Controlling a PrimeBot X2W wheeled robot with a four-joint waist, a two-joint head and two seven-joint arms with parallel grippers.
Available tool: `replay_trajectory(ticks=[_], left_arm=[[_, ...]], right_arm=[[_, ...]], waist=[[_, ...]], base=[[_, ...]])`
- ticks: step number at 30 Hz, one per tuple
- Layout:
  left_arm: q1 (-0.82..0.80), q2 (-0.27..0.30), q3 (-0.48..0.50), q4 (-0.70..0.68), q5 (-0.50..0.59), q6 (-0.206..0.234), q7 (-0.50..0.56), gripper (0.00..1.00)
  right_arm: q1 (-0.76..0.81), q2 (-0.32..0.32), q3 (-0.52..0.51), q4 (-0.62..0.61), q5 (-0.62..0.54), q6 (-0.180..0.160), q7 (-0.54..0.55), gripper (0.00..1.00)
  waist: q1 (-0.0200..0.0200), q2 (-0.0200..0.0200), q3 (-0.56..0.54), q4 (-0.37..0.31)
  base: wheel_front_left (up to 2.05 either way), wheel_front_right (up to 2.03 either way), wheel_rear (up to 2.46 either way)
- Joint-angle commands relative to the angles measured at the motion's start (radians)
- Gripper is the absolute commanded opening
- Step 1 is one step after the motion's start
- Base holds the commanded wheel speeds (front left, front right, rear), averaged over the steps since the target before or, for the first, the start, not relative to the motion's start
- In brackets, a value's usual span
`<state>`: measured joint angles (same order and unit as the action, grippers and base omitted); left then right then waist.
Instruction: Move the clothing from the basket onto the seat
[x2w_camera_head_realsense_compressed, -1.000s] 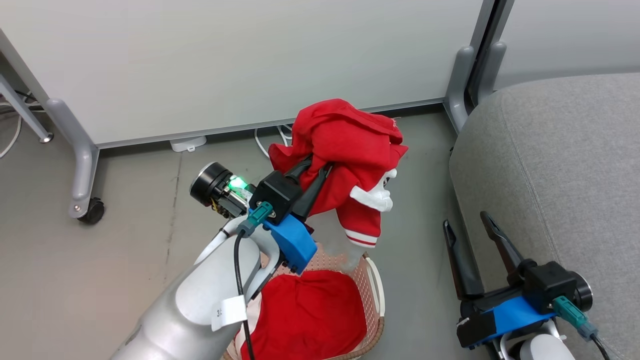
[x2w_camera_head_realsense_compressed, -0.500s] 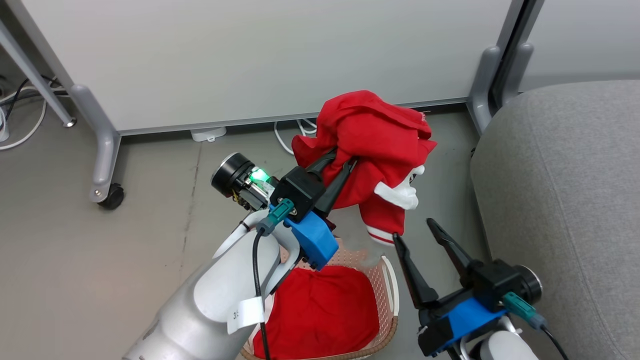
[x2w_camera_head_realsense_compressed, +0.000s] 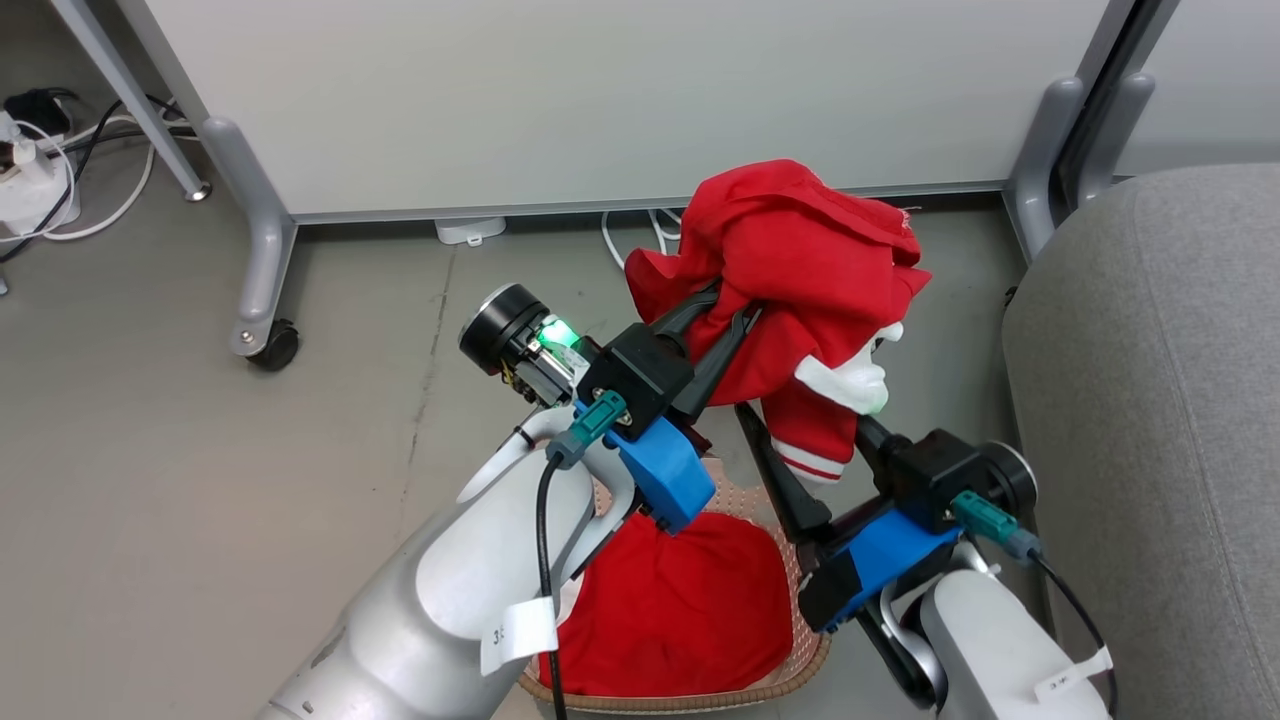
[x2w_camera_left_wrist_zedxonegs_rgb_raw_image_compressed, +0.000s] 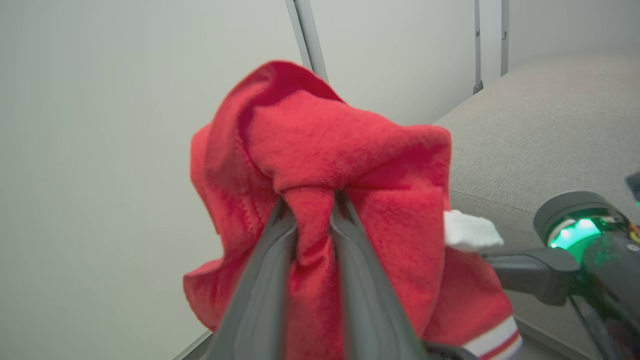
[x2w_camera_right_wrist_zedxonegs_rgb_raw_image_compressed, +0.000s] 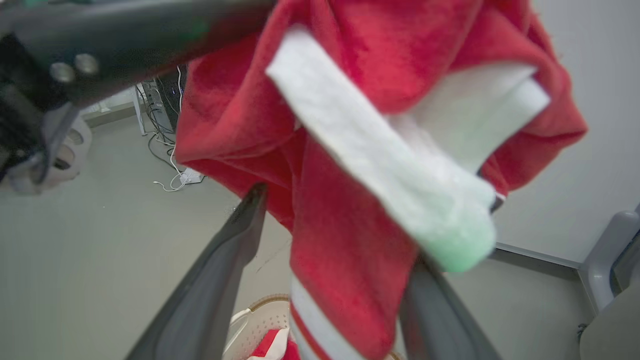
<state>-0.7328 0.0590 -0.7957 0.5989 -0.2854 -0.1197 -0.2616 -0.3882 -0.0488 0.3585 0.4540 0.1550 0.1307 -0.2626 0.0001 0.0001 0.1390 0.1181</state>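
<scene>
My left gripper (x2w_camera_head_realsense_compressed: 725, 310) is shut on a bunched red clothing piece (x2w_camera_head_realsense_compressed: 800, 240) and holds it in the air above the basket (x2w_camera_head_realsense_compressed: 745, 495). In the left wrist view its fingers (x2w_camera_left_wrist_zedxonegs_rgb_raw_image_compressed: 311, 200) pinch a fold of the red fabric (x2w_camera_left_wrist_zedxonegs_rgb_raw_image_compressed: 350, 145). The white-cuffed, striped sleeve (x2w_camera_head_realsense_compressed: 815, 445) hangs down between the spread fingers of my open right gripper (x2w_camera_head_realsense_compressed: 800, 412); the right wrist view shows that gripper (x2w_camera_right_wrist_zedxonegs_rgb_raw_image_compressed: 340, 225) on either side of the sleeve (x2w_camera_right_wrist_zedxonegs_rgb_raw_image_compressed: 345, 250). A second red garment (x2w_camera_head_realsense_compressed: 680, 610) lies in the basket. The grey seat (x2w_camera_head_realsense_compressed: 1150, 400) is to the right.
A white partition panel stands behind on grey legs (x2w_camera_head_realsense_compressed: 265, 260) with a caster. Cables and a power strip (x2w_camera_head_realsense_compressed: 30, 190) lie at the upper left, and a white cable (x2w_camera_head_realsense_compressed: 620, 235) lies at the panel's base. Grey floor stretches to the left.
The right gripper has moved left from beside the seat, so its open fingers now flank the hanging sleeve. The camera has shifted. The left grip is unchanged.
</scene>
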Motion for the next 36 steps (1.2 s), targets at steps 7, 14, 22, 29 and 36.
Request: replay_trajectory(ticks=[7, 14, 22, 29, 36], left_arm=[[-0.001, -0.006, 0.004, -0.002, 0.004, -0.005, -0.005, 0.0], [0.001, -0.007, 0.016, 0.005, 0.012, -0.005, -0.005, 0.0], [0.007, -0.008, 0.023, 0.006, 0.019, -0.008, -0.005, 0.0], [0.01, -0.009, 0.039, -0.01, 0.033, -0.005, -0.005, 1.0], [0.017, -0.008, 0.052, -0.018, 0.045, -0.004, -0.005, 1.0]], right_arm=[[-0.032, -0.003, 0.002, -0.013, 0.014, 0.0, -0.003, 0.0], [-0.026, -0.003, 0.006, -0.019, 0.013, 0.0, -0.003, 0.0], [-0.018, -0.003, 0.006, -0.024, 0.017, 0.0, -0.003, 0.0], [-0.021, -0.003, 0.01, -0.025, 0.02, 0.0, -0.003, 0.0], [-0.023, -0.003, 0.009, -0.026, 0.014, 0.0, -0.003, 0.0]], waist=[[-0.0001, -0.0001, 0.005, 0.005], [-0.0001, -0.0001, 0.006, -0.001], [-0.0001, -0.0001, 0.003, -0.005], [-0.0001, -0.0001, 0.006, -0.008], [-0.0001, -0.0001, 0.008, -0.009]], base=[[0.0, 0.0, 0.0], [0.0, 0.0, 0.0], [0.0, 0.0, 0.0], [0.0, 0.0, 0.0], [0.0, 0.0, 0.0]])
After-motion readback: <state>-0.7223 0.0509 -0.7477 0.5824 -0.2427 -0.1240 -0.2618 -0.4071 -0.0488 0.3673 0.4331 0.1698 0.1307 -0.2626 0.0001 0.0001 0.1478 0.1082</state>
